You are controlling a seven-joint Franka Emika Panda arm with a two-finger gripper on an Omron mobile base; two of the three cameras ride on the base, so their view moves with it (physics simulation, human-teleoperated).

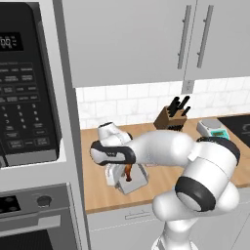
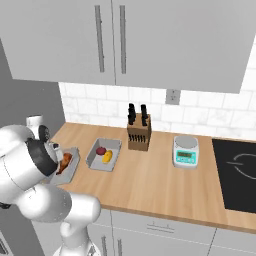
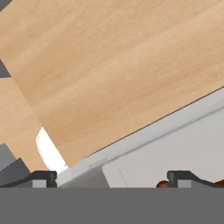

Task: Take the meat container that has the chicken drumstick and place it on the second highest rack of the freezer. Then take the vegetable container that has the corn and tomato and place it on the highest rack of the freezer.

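Hand view: the rim of the meat container (image 3: 144,135) is seen running diagonally across the lower right, with the wooden tabletop (image 3: 109,65) above it.
Hand (image 3: 113,177): two dark fingertips are seen at the bottom edge, one on each side of the container's wall; contact cannot be made out, so whether the wall is pinched cannot be told.
Chicken drumstick (image 3: 162,184): only a small orange-brown sliver is shown beside the right fingertip, cut off by the frame's bottom.
Left base view: the hand (image 1: 119,178) is largely hidden behind the forearm at centre; the drumstick (image 1: 128,173) is seen standing dark in the grey container (image 1: 136,181).
Right base view: the meat container (image 2: 70,167) at centre left is half covered by the arm; the drumstick (image 2: 65,161) lies inside.
Vegetable container (image 2: 104,154): just right of it, with the tomato (image 2: 100,150) and corn (image 2: 107,157) touching.
Background: knife block (image 2: 138,132), kitchen scale (image 2: 185,151).
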